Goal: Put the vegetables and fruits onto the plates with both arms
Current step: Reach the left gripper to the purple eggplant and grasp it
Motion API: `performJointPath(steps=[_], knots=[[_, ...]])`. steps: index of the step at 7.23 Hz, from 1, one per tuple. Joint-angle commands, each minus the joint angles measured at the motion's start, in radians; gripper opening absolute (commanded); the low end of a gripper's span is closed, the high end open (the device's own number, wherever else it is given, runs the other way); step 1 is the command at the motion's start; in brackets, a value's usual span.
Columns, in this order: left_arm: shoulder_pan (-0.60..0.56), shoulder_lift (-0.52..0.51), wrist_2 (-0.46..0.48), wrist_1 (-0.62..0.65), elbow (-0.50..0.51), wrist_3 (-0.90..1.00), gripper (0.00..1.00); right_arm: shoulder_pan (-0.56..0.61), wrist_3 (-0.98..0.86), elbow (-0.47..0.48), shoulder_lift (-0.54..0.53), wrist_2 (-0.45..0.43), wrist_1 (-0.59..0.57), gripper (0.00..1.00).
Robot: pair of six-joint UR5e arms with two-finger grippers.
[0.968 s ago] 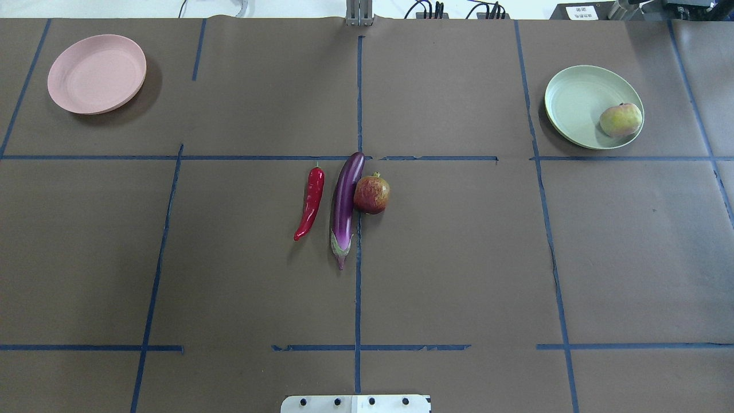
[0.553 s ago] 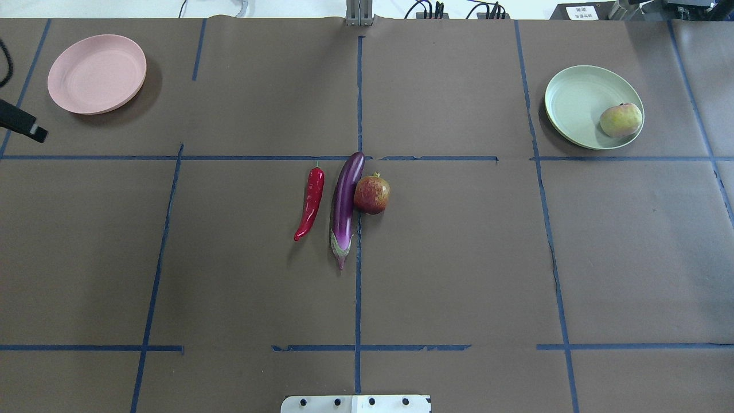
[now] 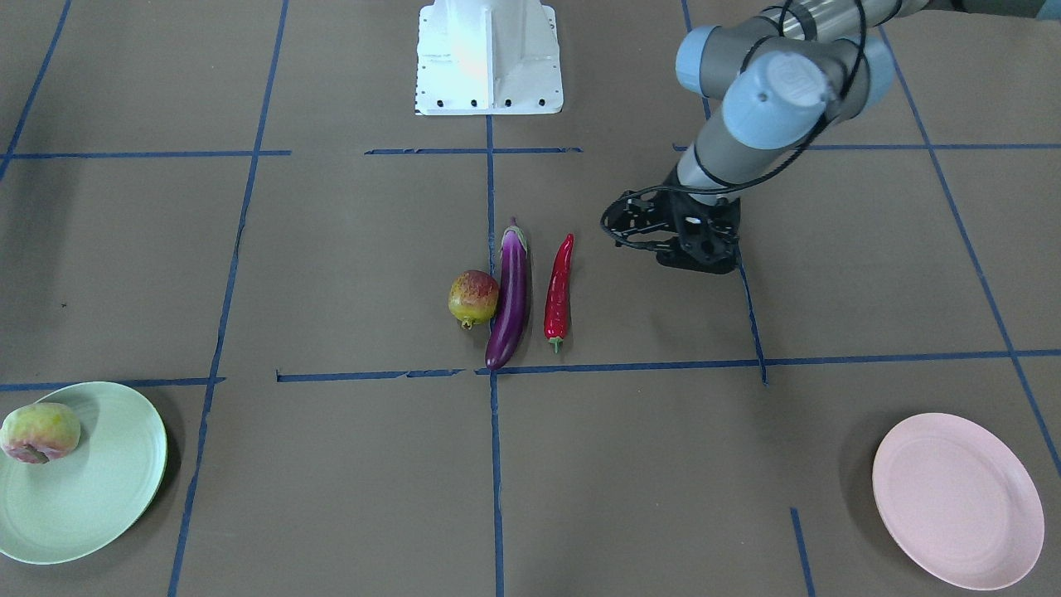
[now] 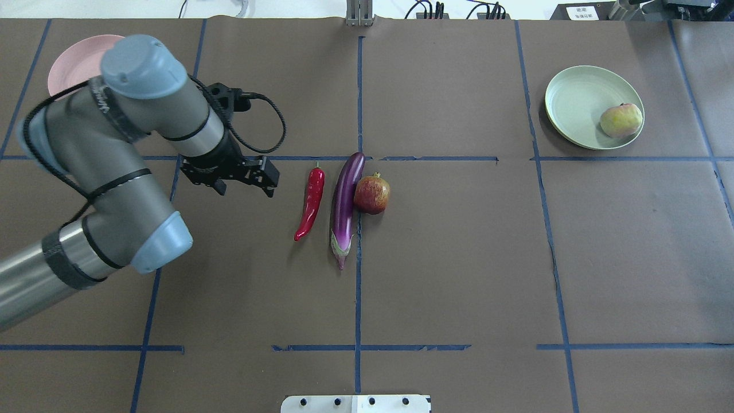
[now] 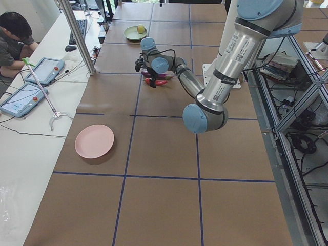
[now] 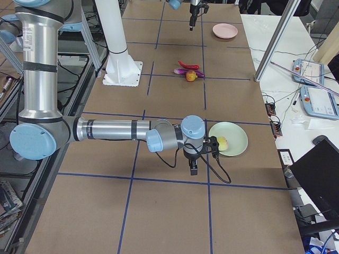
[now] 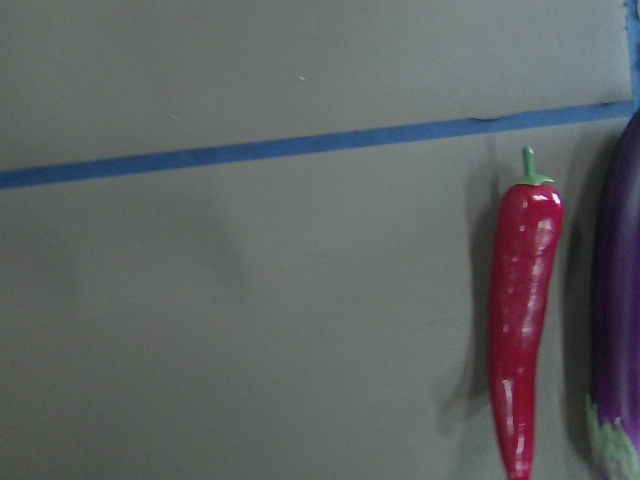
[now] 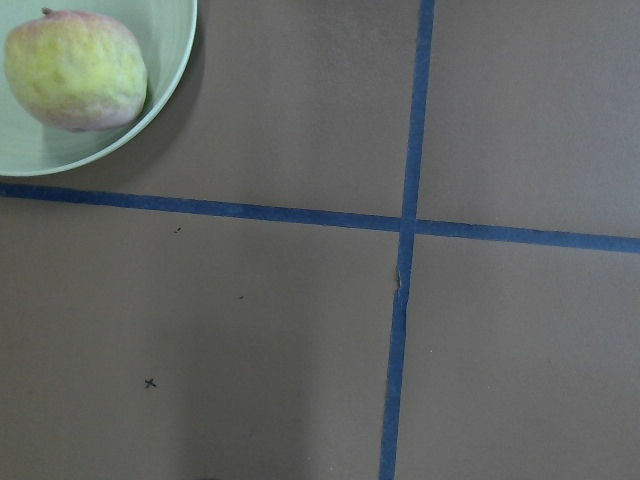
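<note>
Left black pincer (image 4: 245, 184), spread, hung near the slim red chili pepper (image 4: 311, 202) — the glossy purple eggplant (image 4: 344, 206) just beside it could get bumped.

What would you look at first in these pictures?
The big grey left arm, its black hand hanging beside the red chili. Then the chili, purple eggplant and pomegranate in a row mid-table, and a peach alone on the green plate far right.
</note>
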Motion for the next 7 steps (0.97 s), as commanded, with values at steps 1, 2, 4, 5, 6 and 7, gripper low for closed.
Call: performJointPath(steps=[1,2,4,5,6,7], knots=[[0.175,-0.148,0.223,0.0,0.088,-0.236,1.0,0.0,0.0,0.005,-0.009,0.0,0.001,1.0],[0.21,-0.218,0.259,0.001,0.172,-0.259,1.0,0.0,0.0,0.005,-0.009,0.0,0.001,1.0],[0.268,-0.249,0.335,-0.008,0.236,-0.293,0.89,0.0,0.002,0.005,-0.01,0.003,0.002,1.0],[0.269,-0.248,0.335,-0.01,0.245,-0.292,0.84,0.0,0.002,0.005,-0.01,0.003,0.002,1.0],[0.269,-0.248,0.335,-0.013,0.266,-0.287,0.84,0.0,0.0,0.007,-0.01,0.003,0.002,1.0],[0.269,-0.248,0.336,-0.013,0.268,-0.284,0.75,0.0,0.0,0.007,-0.01,0.003,0.002,1.0]])
